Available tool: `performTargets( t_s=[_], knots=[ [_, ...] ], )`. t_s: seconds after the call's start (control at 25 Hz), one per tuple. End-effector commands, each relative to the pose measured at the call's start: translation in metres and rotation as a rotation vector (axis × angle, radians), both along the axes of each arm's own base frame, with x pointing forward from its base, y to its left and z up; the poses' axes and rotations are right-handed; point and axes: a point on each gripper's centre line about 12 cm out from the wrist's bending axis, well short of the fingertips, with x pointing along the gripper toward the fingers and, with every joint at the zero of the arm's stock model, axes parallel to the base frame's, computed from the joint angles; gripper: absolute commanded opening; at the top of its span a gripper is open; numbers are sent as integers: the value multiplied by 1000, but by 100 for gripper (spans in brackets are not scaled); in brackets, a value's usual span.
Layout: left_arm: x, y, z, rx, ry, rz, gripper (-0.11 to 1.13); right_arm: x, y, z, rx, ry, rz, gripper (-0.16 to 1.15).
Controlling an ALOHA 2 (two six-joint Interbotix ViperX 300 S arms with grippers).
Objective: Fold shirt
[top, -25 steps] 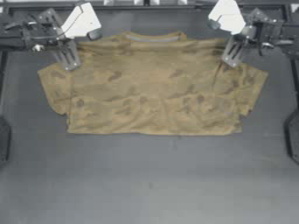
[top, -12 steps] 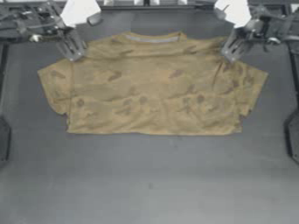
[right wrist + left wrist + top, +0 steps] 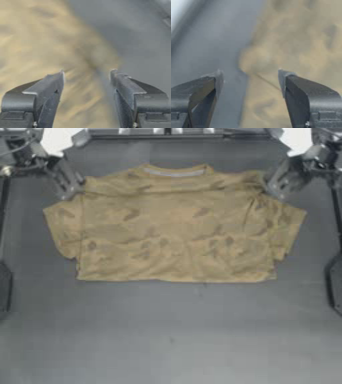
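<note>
We see the shirt (image 3: 175, 225) flat on the surface (image 3: 171, 333), collar far; left tool (image 3: 67, 178) and right tool (image 3: 284, 179), both spread, hover at its shoulders.

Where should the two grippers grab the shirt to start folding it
Probably at the two shoulder corners beside the collar. The shirt lies flat, collar toward the far edge, and the open left gripper and right gripper already sit there; come in from that far side.

Text on shirt (image 3: 174, 228): none can be read; only a blotchy pattern is seen.
Labels on table (image 3: 167, 338): none can be read.
Numbers, brands, signs: none are shown.
</note>
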Motion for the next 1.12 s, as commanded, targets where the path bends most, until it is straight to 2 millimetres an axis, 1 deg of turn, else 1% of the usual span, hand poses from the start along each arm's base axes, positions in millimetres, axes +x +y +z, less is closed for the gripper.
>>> performTargets(
  t_s=[0.04,0.16,0.28,0.4,0.56,0.76,0.88,1.12],
  knots=[
    [-13,-16,9,-23,-71,19,95,-12,17,10,42,-93,-38,88],
    [-22,-27,2,-71,-109,57,95,-23,32,0,100,-132,-64,88],
    [-27,-35,-7,-122,-146,112,94,-29,42,-15,166,-136,-101,88],
    [-29,-40,-14,-154,-158,144,94,-32,45,-26,200,-135,-149,88],
    [-31,-44,-23,-182,-172,186,94,-42,49,-40,223,-98,-210,88],
    [-38,-48,-41,-217,-141,226,94,-50,47,-51,214,-74,-289,88],
    [-36,-47,-47,-218,-164,238,94,-49,43,-57,213,-53,-328,88],
    [-38,-46,-70,-241,-99,249,94,-45,37,-74,229,-36,-365,88]
  ],
)
